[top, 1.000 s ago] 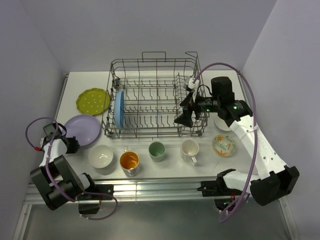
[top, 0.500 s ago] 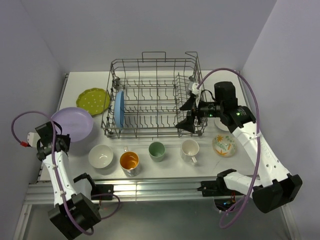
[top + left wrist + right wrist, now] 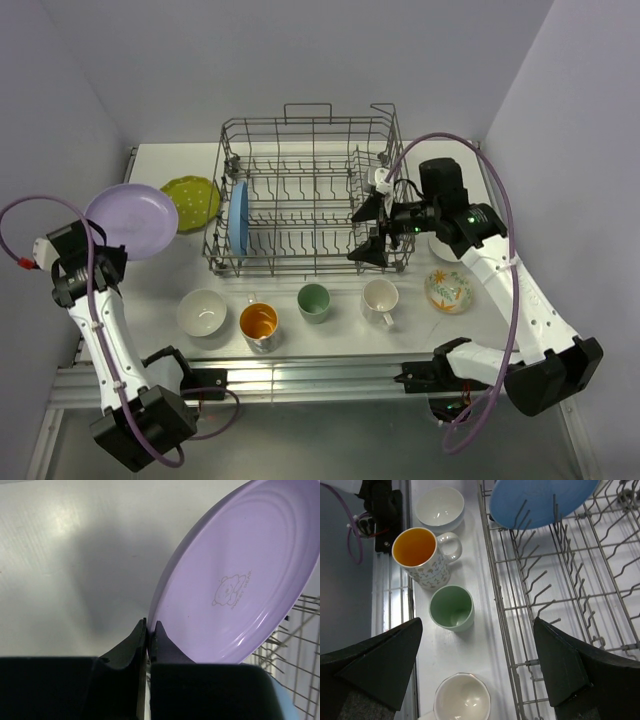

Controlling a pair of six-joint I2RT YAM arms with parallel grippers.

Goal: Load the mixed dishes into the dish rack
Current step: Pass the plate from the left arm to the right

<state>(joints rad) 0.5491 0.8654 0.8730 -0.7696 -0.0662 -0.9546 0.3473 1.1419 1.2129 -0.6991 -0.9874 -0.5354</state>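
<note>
My left gripper (image 3: 92, 240) is shut on the rim of the lavender plate (image 3: 132, 220) and holds it tilted above the table's left side; the wrist view shows the plate (image 3: 240, 580) pinched between the fingers. My right gripper (image 3: 366, 229) is open and empty over the front right corner of the grey wire dish rack (image 3: 310, 130). A blue plate (image 3: 237, 217) stands in the rack's left tines. The yellow-green plate (image 3: 190, 200) lies left of the rack. In front stand a white bowl (image 3: 202, 312), orange-inside cup (image 3: 259, 324), pale green cup (image 3: 314, 301), white mug (image 3: 380, 298) and floral bowl (image 3: 448, 290).
Walls close in on the left, back and right. A metal rail (image 3: 300, 375) runs along the table's near edge. In the right wrist view the pale green cup (image 3: 452, 608), orange-inside cup (image 3: 416, 550) and white mug (image 3: 462, 698) stand beside the rack's edge (image 3: 495, 600).
My left arm has lifted the lavender plate off the table and carried it up and back, toward the yellow-green plate. My right gripper has stayed at the rack's right end, shifting slightly.
</note>
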